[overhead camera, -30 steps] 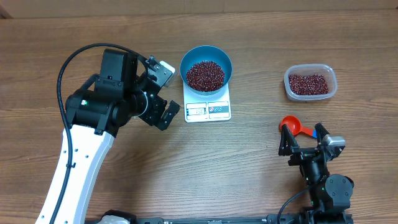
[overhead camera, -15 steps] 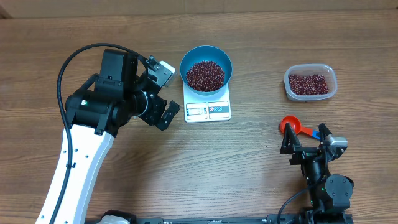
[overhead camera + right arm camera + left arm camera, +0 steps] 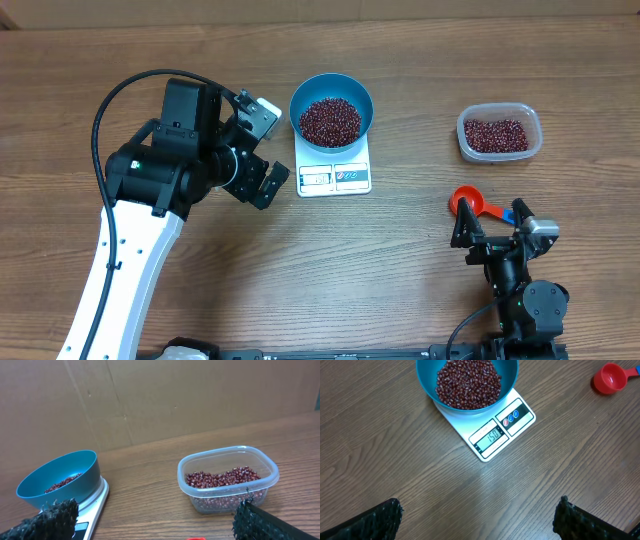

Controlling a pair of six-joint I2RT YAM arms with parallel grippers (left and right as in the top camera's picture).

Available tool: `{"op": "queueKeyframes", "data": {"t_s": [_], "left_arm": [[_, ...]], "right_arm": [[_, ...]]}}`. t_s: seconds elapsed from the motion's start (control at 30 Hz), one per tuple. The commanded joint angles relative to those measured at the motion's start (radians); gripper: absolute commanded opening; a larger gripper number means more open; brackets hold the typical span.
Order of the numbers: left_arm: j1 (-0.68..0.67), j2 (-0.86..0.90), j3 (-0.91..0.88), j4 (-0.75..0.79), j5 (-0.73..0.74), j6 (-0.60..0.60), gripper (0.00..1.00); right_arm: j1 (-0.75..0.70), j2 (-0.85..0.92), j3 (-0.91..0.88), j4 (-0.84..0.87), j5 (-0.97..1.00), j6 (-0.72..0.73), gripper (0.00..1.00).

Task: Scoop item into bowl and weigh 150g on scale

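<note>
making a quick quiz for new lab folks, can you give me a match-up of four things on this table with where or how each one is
Column one
1. blue bowl
2. scale
3. clear tub
4. red scoop

Column two
a. lying on the bare table, nothing in it
b. sitting on top of the scale, holding a pile of beans
c. display showing 150
d. standing alone off to the right, partly filled with beans

Pairs: 1-b, 2-c, 3-d, 4-a
</note>
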Motion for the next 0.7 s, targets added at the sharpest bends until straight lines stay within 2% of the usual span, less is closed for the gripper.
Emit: {"op": "queueKeyframes", "data": {"t_s": [0.0, 0.3, 0.43, 0.67], "left_arm": [[0.000, 0.002, 0.021, 0.000, 0.019, -0.009, 1.00], [0.000, 0.006, 0.021, 0.000, 0.019, -0.009, 1.00], [-0.001, -0.005, 0.021, -0.050, 0.019, -0.009, 1.00], [0.001, -0.174, 0.008, -0.047, -0.002, -0.002, 1.00]], "right_arm": [[0.003, -0.011, -0.006, 0.008, 0.016, -0.003, 1.00], [0.004, -0.011, -0.006, 0.008, 0.016, -0.003, 1.00], [0.003, -0.011, -0.006, 0.008, 0.016, -0.003, 1.00], [0.004, -0.011, -0.006, 0.008, 0.016, -0.003, 1.00]]}}
